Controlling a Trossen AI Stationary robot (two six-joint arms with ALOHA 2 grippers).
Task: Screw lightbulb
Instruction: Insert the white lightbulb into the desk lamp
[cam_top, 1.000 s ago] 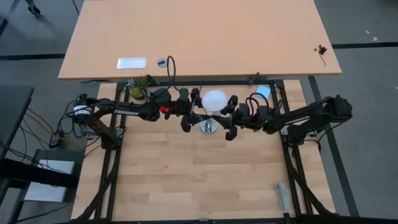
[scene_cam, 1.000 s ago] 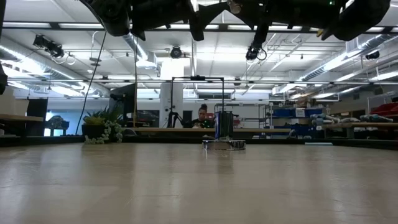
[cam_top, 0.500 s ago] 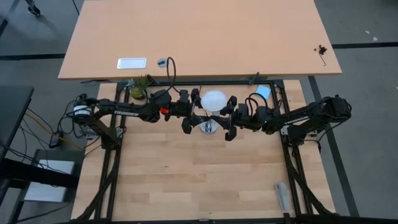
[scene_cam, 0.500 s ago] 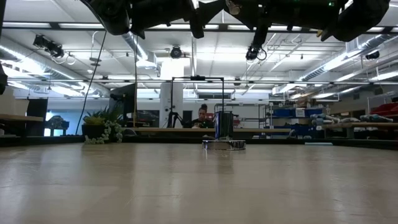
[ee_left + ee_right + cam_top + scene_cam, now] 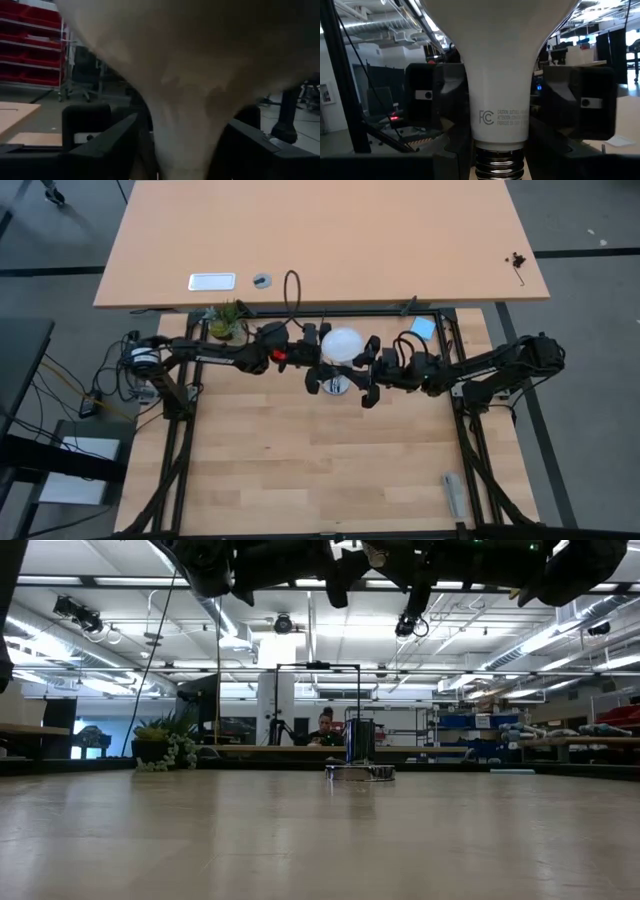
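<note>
The white lightbulb (image 5: 343, 345) is held upright in the air between both arms, globe up and silvery screw base (image 5: 500, 162) down. It is near the silver socket (image 5: 337, 386), which stands on the wooden table toward its far edge and also shows in the low view (image 5: 360, 771). My right gripper (image 5: 362, 370) comes from the table's right and is shut on the bulb. My left gripper (image 5: 322, 362) comes from the left and is open. Its fingers (image 5: 107, 145) stand on either side of the bulb's neck (image 5: 185, 135). I cannot tell whether they touch it. My right gripper pinches the bulb's narrow white neck (image 5: 500, 127) between its two fingers, just above the screw base. The fingers come level from the table's right and lie across the neck. The bulb stands upright, lifted clear of the table and of the socket.
A small green plant (image 5: 225, 320) and a blue thing (image 5: 423, 328) sit at the table's far corners. A grey bar (image 5: 453, 495) lies near the front right. A beige table (image 5: 320, 240) with a white tray (image 5: 212, 281) stands beyond. A person (image 5: 325, 726) sits far behind.
My left gripper has gone toward the table's right, up to the bulb, and its fingers now stand on either side of the neck. The bulb and my right gripper have kept still.
</note>
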